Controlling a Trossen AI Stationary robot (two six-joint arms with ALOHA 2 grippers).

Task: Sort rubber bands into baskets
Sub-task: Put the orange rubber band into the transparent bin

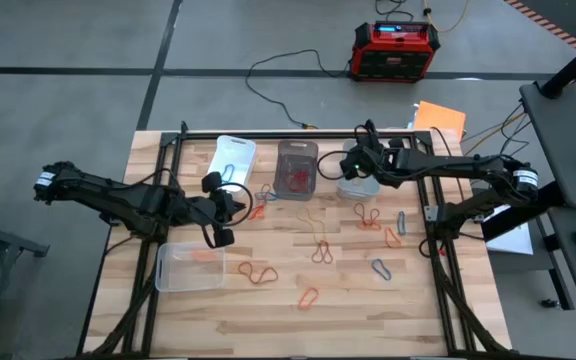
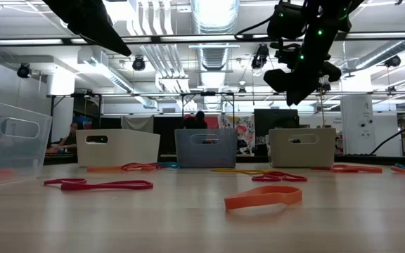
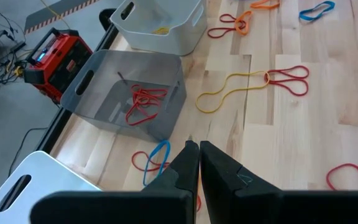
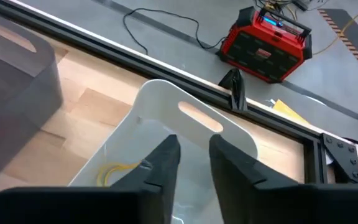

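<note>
High view: my right pincer (image 1: 349, 166) hangs over the white basket (image 1: 360, 183) near the far edge of the counter (image 1: 408, 300), right of centre. Right wrist view confirms it: the two fingers (image 4: 164, 163) stand slightly apart, nothing between them, directly above that basket's open top, where a yellow band (image 4: 118, 172) lies on the floor of the bin.

Left pincer (image 1: 230, 205) sits over the left-centre of the counter, between the far row of baskets and the clear basket (image 1: 190, 266) near the left edge. Left wrist view shows its fingers (image 3: 185, 167) pressed together, holding nothing; a blue band (image 3: 158, 155) and red loops lie on the wood just beyond the tips.

Baskets: a second pale basket (image 1: 232, 160) at the far edge, left; the smoky basket (image 1: 297, 168) beside it at far centre, with a tangle of red bands (image 3: 145, 103) inside. The clear basket at the left holds something orange.

Loose bands spread across the centre and right of the counter: a red pair (image 1: 258, 271) near the clear basket, an orange one (image 1: 309, 297) toward the near edge, a yellow loop (image 3: 229, 92) touching a red one (image 3: 289, 79), blue ones (image 1: 381, 267) toward the right edge.

Floor beyond the far edge: a red-and-black box (image 1: 395, 50) with a black cable (image 1: 278, 65).
</note>
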